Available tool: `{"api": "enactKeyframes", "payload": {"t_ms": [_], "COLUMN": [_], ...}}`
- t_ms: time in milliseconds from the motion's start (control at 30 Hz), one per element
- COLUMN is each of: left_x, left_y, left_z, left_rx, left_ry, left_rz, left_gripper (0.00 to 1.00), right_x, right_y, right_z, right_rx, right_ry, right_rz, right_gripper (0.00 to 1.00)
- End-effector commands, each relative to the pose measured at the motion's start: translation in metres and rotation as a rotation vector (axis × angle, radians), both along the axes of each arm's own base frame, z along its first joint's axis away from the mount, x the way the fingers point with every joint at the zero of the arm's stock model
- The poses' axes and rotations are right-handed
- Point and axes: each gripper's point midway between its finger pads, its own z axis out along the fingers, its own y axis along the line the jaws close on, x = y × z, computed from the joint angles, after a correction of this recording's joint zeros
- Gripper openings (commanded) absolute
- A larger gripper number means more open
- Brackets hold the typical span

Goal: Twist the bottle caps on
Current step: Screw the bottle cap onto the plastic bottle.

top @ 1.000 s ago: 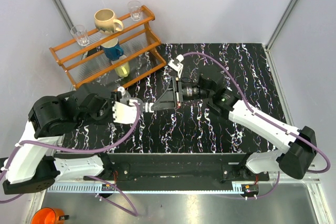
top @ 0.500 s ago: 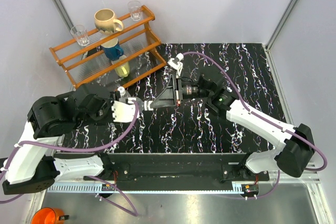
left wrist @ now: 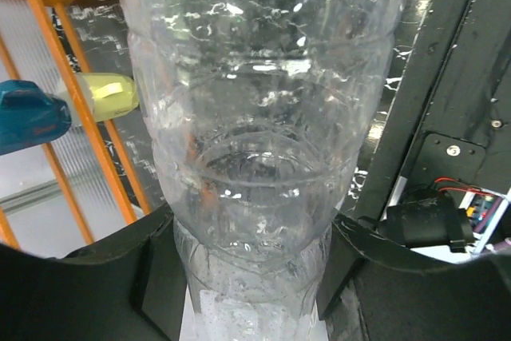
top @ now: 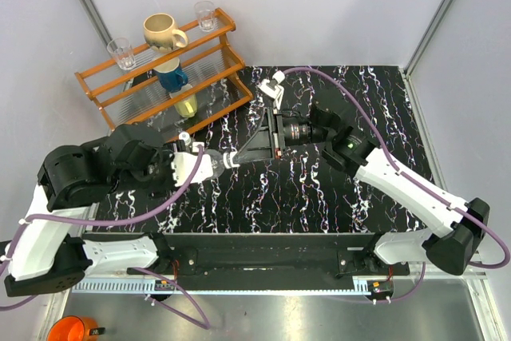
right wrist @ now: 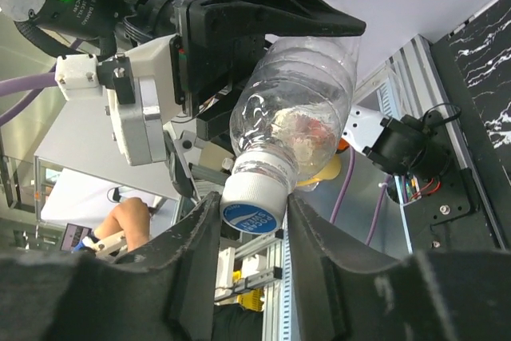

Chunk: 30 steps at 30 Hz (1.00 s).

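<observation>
The white cap (right wrist: pixel 251 212) sits on the neck of the clear bottle (right wrist: pixel 297 109), which lies sideways above the table (top: pixel 319 197), left of centre. The right gripper (right wrist: pixel 254 233) jaws pinch the cap, and the left gripper (left wrist: pixel 247 281) jaws clamp the body. Best to keep the cap square, turn gently and hold the bottle steady.

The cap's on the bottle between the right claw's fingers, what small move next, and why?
Probably roll the right claw about the axis of the bottle to turn the white cap tighter. The cap sits on the bottle neck with fingers against both sides, and the left claw clamps the bottle's body, so it should resist the twist.
</observation>
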Motion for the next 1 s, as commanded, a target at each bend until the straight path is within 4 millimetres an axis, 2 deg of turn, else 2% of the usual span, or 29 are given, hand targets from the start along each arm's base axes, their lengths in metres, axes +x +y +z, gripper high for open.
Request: {"api": "enactKeyframes", "payload": {"t_ms": [0, 300, 533, 700, 833, 867, 933, 967], "left_x": [-0.002, -0.004, -0.006, -0.008, -0.011, -0.012, -0.015, -0.018], "left_y": [-0.102, -0.104, -0.104, -0.104, -0.104, -0.105, -0.104, -0.103], "left_z": [0.034, 0.027, 0.019, 0.01, 0.008, 0.008, 0.006, 0.005], "left_rx": [-0.315, -0.3, -0.296, -0.29, -0.299, -0.306, -0.313, -0.323], "left_ry": [0.041, 0.068, 0.097, 0.128, 0.15, 0.16, 0.175, 0.192], "left_rz": [-0.242, -0.254, -0.241, -0.238, -0.235, -0.24, -0.241, -0.247], "left_gripper": [0.26, 0.26, 0.26, 0.25, 0.25, 0.25, 0.24, 0.24], "right_x": [0.005, 0.004, 0.003, 0.003, 0.009, 0.015, 0.025, 0.035], "right_y": [0.014, 0.008, 0.003, -0.002, -0.008, -0.011, -0.017, -0.024], "right_z": [0.011, 0.006, 0.013, 0.025, 0.037, 0.034, 0.041, 0.037], "right_rx": [0.004, -0.083, -0.09, -0.094, -0.092, -0.114, -0.118, -0.147], "right_ry": [-0.049, -0.03, -0.048, -0.1, -0.141, -0.139, -0.192, -0.217], "right_rz": [-0.052, -0.069, -0.088, -0.109, -0.147, -0.165, -0.218, -0.254], "right_gripper": [0.46, 0.48, 0.5, 0.56, 0.58, 0.6, 0.67, 0.7]}}
